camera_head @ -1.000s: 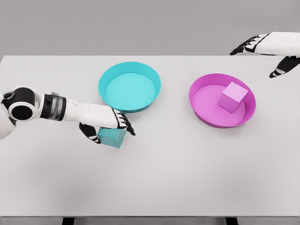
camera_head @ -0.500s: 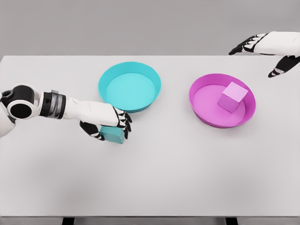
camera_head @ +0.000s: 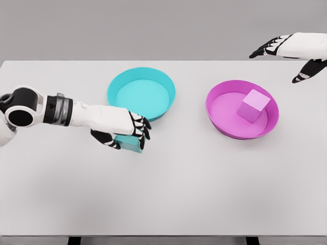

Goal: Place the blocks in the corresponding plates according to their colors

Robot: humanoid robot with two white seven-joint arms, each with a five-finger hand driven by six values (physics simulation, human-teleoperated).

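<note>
From the head view, the left hand (camera_head: 125, 133) sits low over the white surface (camera_head: 204, 189), its arm reaching in from the left edge. Its fingers (camera_head: 140, 127) are curled down over the teal block (camera_head: 129, 144), thumb under on the near side, so the block is pinched between them. Only the lower front face of the block shows below the knuckles. I cannot tell whether it is lifted clear or resting on the surface.

Now the relation that matters: the teal plate (camera_head: 141, 94) lies just beyond the hand, up and a touch to the right in the picture, its near rim close to the fingertips but not touching them. So the carry looks short, away from the robot and slightly rightward, and the block will need to clear that raised rim before it goes down inside. The left hand is plainly the nearer one for this.

Over on the right, the pink plate (camera_head: 242, 109) already holds the pink block (camera_head: 253, 105), sitting towards its far right side, inside the rim. That half looks finished.

The right hand (camera_head: 288, 53) hangs up at the far right corner, above the back edge of the surface, fingers spread and holding nothing, well apart from both plates.
</note>
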